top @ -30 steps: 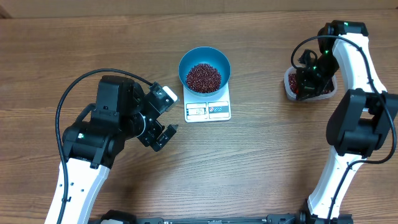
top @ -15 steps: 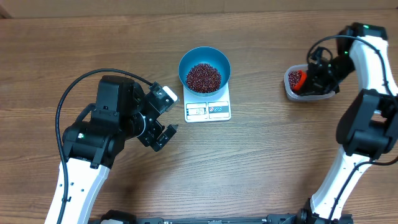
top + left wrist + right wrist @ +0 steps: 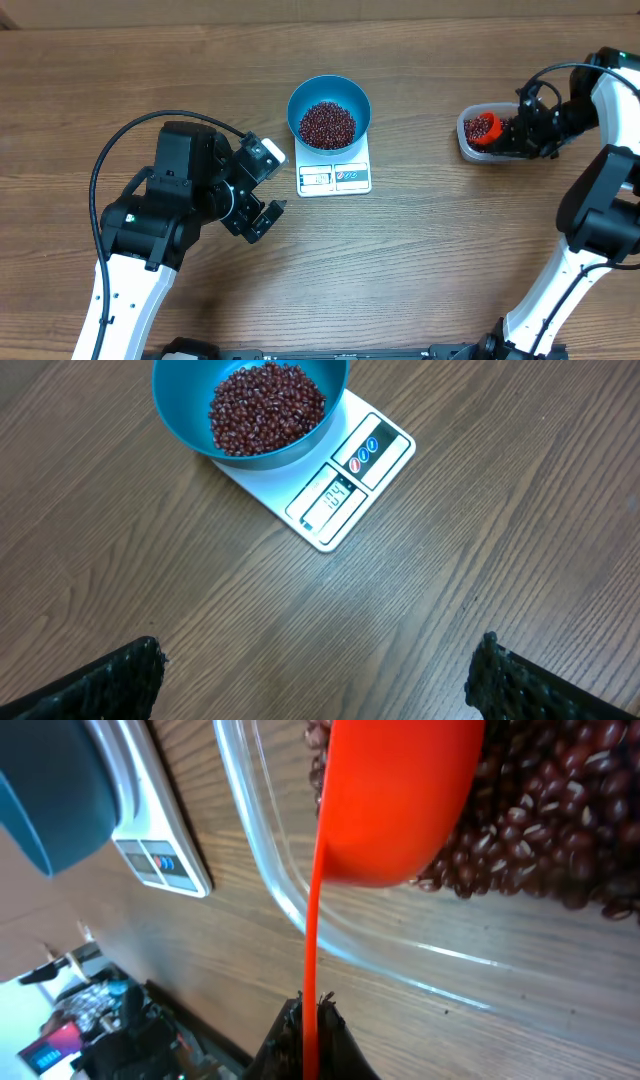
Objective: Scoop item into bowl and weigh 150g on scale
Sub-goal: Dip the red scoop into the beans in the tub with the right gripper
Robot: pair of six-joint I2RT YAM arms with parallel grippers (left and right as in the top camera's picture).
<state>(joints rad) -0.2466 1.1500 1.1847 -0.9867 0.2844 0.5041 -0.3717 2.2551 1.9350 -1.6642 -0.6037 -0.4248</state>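
The blue bowl (image 3: 329, 113) stands on the white scale (image 3: 334, 177) with a heap of dark red-brown beans (image 3: 327, 124) inside. In the left wrist view, bowl (image 3: 180, 420) and scale (image 3: 385, 455) lie ahead of my left gripper (image 3: 320, 680). The left gripper (image 3: 266, 182) hangs open and empty over bare table, down-left of the scale. My right gripper (image 3: 520, 135) is shut on the thin handle (image 3: 313, 950) of an orange-red scoop (image 3: 400, 800). The scoop (image 3: 484, 128) rests in the clear tub (image 3: 466, 147) on more beans (image 3: 560, 830).
The thin handle lies between the right gripper (image 3: 312, 1005) and the scoop's cup. The scale (image 3: 160, 850) and bowl (image 3: 50, 790) show far left in the right wrist view. The right arm (image 3: 600, 200) runs along the table's right side.
The right arm has tilted rightward, its gripper still over the tub, and the orange-red scoop now shows inside it. The left arm, bowl and scale have not moved.
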